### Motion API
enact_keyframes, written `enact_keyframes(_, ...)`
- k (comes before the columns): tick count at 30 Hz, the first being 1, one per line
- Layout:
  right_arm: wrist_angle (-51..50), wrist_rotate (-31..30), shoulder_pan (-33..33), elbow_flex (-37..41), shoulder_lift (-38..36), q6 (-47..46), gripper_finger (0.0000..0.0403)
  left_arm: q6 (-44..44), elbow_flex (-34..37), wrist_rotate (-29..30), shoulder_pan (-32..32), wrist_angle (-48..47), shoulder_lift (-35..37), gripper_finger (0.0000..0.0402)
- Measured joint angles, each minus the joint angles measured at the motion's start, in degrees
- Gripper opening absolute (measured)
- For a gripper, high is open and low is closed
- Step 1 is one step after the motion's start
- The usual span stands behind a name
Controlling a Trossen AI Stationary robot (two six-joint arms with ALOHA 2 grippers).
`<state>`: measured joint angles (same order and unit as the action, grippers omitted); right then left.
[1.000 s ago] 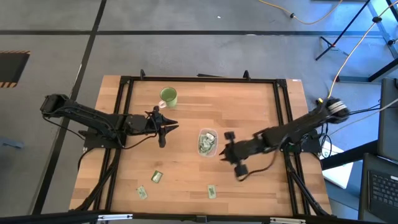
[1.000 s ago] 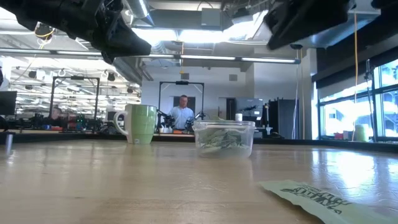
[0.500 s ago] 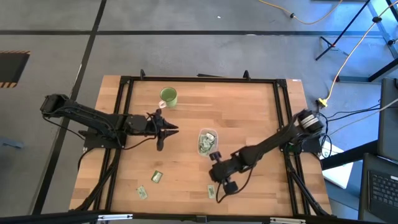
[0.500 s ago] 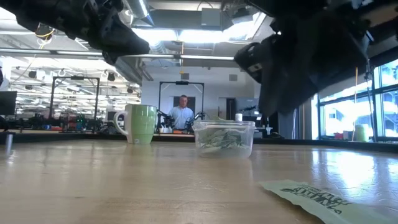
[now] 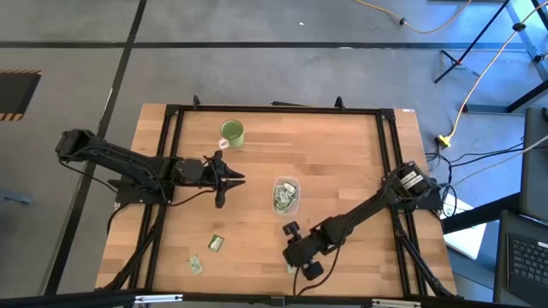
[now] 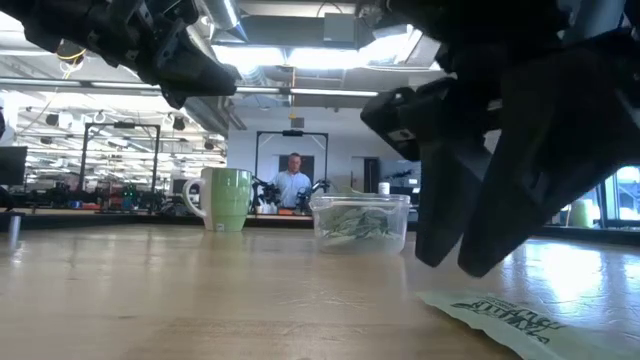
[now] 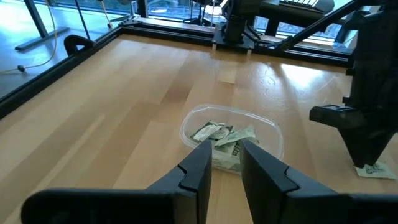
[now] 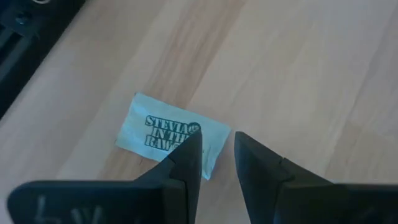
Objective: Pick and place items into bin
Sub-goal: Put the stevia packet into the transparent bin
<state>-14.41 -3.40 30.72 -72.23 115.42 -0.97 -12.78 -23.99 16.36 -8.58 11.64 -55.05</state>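
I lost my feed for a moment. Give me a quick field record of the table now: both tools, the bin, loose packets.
right tool: slightly open, just above a packet near the table's front edge, not gripping it
left tool: hovering left of the bin, fingers nearly together, empty
bin: mid-table, holds several packets
loose packets: two more at front left
mug: behind, upright

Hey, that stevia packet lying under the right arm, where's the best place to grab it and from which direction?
Probably from straight above, pinching across its short width near the edge closest to the right end effector. The packet lies flat on the table, so no side offers a hold. The open fingers already straddle that edge.
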Motion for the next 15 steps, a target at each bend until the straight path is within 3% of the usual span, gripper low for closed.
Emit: enact_keyframes(15, -0.7, -1.0, 0.0, 0.4, 0.2, -0.4, 0.0097, 0.0, 0.0, 0.0, 0.0, 0.0, 0.0, 0.0078)
